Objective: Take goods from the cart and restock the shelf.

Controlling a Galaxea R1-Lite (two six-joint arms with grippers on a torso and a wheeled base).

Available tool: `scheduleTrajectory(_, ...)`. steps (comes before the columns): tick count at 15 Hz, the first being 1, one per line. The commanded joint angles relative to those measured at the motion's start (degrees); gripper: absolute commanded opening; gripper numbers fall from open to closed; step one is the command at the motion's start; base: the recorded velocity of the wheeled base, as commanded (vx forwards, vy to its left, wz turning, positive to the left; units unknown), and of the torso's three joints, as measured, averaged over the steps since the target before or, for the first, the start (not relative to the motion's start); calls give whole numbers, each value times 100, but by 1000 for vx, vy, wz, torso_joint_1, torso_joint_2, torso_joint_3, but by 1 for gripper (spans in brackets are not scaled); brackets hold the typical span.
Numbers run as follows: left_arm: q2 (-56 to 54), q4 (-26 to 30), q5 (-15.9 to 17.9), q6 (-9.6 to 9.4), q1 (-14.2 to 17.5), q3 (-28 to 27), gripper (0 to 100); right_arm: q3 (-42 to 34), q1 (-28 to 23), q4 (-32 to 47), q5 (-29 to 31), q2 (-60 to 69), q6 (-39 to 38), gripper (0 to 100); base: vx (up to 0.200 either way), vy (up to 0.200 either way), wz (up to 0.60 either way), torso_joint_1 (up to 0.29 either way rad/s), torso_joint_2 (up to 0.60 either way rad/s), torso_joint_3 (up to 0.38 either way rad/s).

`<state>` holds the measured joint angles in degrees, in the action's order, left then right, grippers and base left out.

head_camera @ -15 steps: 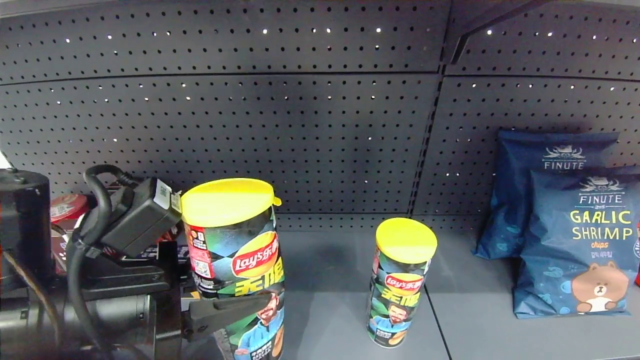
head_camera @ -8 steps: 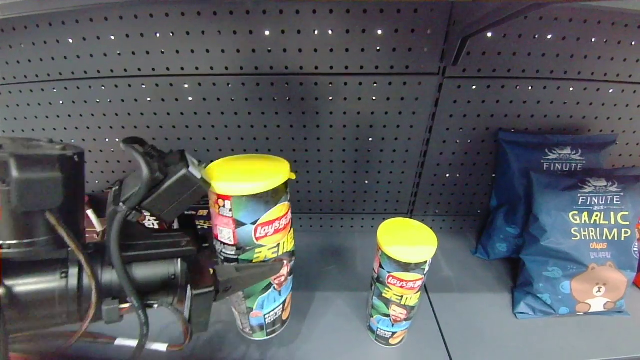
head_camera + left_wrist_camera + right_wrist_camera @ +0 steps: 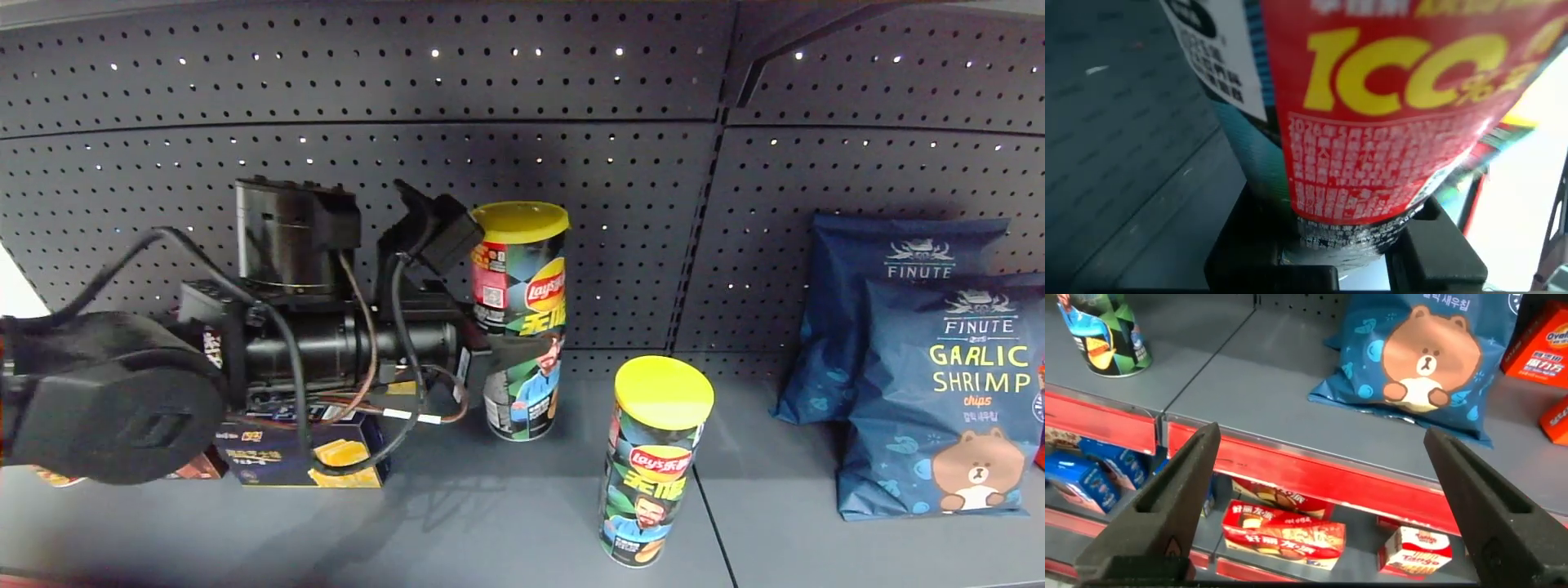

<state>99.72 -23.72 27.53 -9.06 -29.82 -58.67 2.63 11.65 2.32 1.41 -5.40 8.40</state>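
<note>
Head view: I see the L gripper (image 3: 516,358) clamped on the held can (image 3: 522,286), which is upright, behind and left of the standing can (image 3: 657,469) on the shelf (image 3: 522,523).
L wrist view: held can (image 3: 1372,122) sits gripped btwn the fingers (image 3: 1241,261).
R wrist view: R gripper (image 3: 1323,498) is spread wide w/ nothing in it, off the shelf front, well apart from the standing can (image 3: 1106,331).

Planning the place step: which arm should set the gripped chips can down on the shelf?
Left. The left gripper is shut on the chips can, upright over the shelf, back-left of the standing can. The right gripper is open and empty, out in front.
</note>
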Motion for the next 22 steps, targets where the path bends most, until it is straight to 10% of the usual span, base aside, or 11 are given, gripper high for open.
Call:
scheduleTrajectory(1,847,-335,165,-52,-50,-206,0,0,4,-3,-1,-22,13,100,0,0,0,0,0,0)
scheduleTrajectory(5,1436,-1495,1044,-8,37,-232,0,0,4,-3,-1,-22,13,100,0,0,0,0,0,0)
scheduleTrajectory(22,2948,-783,1501,-43,310,-2306,0,0,4,-3,17,-22,-31,100,0,0,0,0,0,0)
